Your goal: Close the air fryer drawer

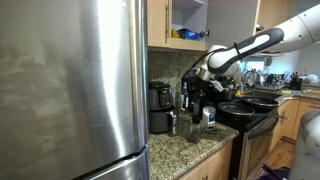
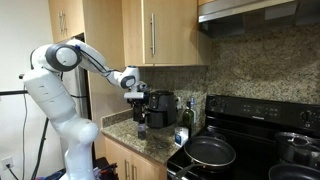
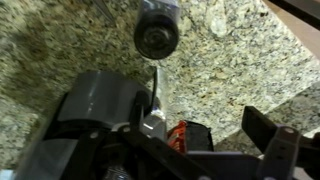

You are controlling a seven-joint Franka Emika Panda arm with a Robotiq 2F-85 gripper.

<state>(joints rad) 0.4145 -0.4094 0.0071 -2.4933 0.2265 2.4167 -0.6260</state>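
Stainless fridge (image 1: 70, 85) fills the left of an exterior view. Past it, on the granite counter (image 1: 195, 150), the black air fryer (image 1: 160, 100) sits by the wall. Its drawer (image 1: 160, 122) is the lower front; can't tell at this res how far out it stands. Arm (image 1: 250, 45) comes in from the right, above the stove (image 1: 255, 130). Gripper (image 1: 197, 85) hangs over the counter, near the air fryer on its front side, and seems apart from it.

In an exterior view w/ the white robot base at left, the arm reaches right. Gripper (image 2: 136, 97) sits in front of the black air fryer under wood cabinets (image 2: 150, 35). Pan (image 2: 210, 152) rests on the stove.

Wrist view is blurry: speckled granite, w/ a round black cap (image 3: 157, 35) near the top. Gripper (image 3: 180, 100) looks spread wide, nothing b/w the fingers (image 3: 268, 135).
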